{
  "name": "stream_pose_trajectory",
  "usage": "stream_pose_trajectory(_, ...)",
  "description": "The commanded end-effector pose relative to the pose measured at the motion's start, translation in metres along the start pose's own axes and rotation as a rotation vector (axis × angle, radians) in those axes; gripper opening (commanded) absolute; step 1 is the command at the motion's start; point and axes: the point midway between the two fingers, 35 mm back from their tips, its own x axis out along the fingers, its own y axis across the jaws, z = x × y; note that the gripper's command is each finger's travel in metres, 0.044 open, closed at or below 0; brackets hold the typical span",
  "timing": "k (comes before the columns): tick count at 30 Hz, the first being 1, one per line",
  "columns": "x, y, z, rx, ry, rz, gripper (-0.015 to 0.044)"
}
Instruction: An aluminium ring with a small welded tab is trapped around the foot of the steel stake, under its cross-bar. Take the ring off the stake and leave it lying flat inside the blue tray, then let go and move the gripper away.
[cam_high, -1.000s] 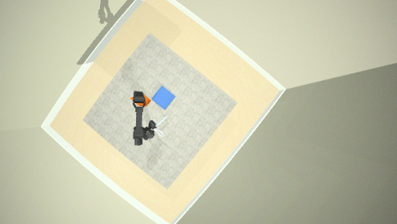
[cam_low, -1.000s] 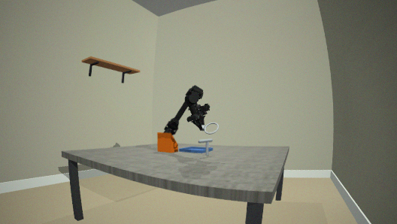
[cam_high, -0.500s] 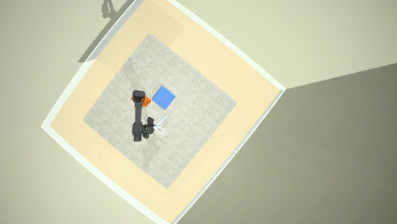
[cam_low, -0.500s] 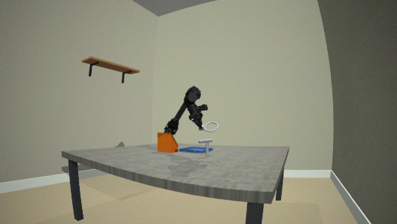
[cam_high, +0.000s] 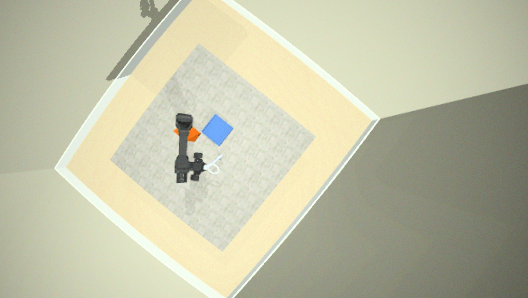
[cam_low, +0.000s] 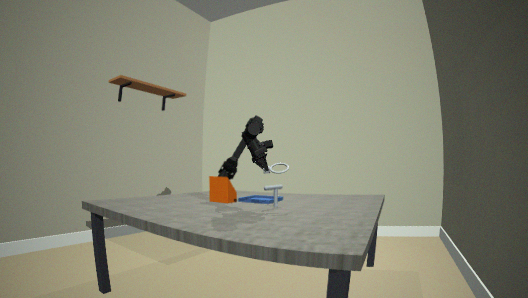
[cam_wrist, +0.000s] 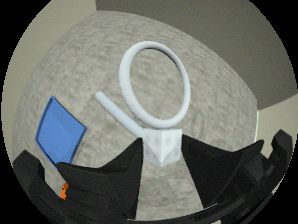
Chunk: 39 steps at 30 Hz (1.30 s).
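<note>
Ring of pale aluminium (cam_high: 214, 173) (cam_low: 279, 173) (cam_wrist: 124, 82), lifted free by its tab
Exterior view, left to right: square blue tray (cam_high: 217, 130) (cam_low: 260, 199) (cam_wrist: 60, 131) waits low; black claw (cam_high: 204, 167) (cam_low: 266, 170) (cam_wrist: 161, 140) is closed on the small welded tab (cam_low: 267, 171) (cam_wrist: 162, 145), probably to keep the loop unobstructed; T-shaped steel stake (cam_high: 218, 158) (cam_low: 275, 198) (cam_wrist: 117, 112) stands below; ring juts beyond the fingertips.
</note>
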Motion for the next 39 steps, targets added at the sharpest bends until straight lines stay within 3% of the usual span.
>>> stream_pose_trajectory(1,-0.001,0.008,-0.002,-0.095,-0.021,-0.019,0.0)
stream_pose_trajectory(39,0.001,0.065,-0.026,-0.803,-0.062,-0.199,0.0)
